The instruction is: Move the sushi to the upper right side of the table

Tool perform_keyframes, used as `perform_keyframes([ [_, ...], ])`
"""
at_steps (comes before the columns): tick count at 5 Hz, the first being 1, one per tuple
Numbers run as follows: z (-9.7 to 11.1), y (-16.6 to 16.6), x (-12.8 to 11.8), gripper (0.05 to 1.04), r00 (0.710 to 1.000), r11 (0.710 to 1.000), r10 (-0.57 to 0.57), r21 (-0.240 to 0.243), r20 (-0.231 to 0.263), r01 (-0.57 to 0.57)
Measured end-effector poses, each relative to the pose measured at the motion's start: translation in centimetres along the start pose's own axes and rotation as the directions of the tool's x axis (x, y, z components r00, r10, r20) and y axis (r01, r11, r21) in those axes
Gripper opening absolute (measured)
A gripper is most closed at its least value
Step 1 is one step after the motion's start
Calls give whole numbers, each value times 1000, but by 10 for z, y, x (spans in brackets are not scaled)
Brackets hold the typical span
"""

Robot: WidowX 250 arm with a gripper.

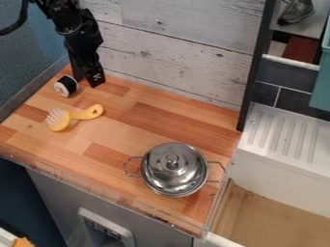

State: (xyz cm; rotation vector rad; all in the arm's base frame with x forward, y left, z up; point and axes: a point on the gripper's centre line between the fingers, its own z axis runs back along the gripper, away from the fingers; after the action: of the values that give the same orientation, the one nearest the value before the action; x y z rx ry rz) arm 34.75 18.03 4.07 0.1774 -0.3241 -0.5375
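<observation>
My gripper [88, 81] hangs low over the upper left corner of the wooden table, by the back wall, and looks open with its fingers apart. The sushi [66, 86], a small roll with a black wrap and a pale end, lies just left of the gripper and slightly lower in the view. It is outside the fingers; whether it touches the left one I cannot tell.
A yellow brush [80, 115] with pale bristles lies below the sushi. A lidded metal pot [174, 169] with two handles stands at the table's lower right. A dark upright post [256, 72] rises by the right back corner, and a white drying rack [287, 137] lies beyond it.
</observation>
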Motion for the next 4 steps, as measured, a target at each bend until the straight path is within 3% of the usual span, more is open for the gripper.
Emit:
perform_keyframes([
  [1, -12, -6, -5, 1001, 1000, 999, 17, -28, -15, -17],
  [2, -15, 8, -16, 1001, 986, 985, 164, 48, 16, -165],
  [3, -22, 20, -35, 1001, 949, 948, 314, 60, 13, -314],
  [4, -24, 36, -47, 1001, 916, 906, 400, 138, 31, -400],
])
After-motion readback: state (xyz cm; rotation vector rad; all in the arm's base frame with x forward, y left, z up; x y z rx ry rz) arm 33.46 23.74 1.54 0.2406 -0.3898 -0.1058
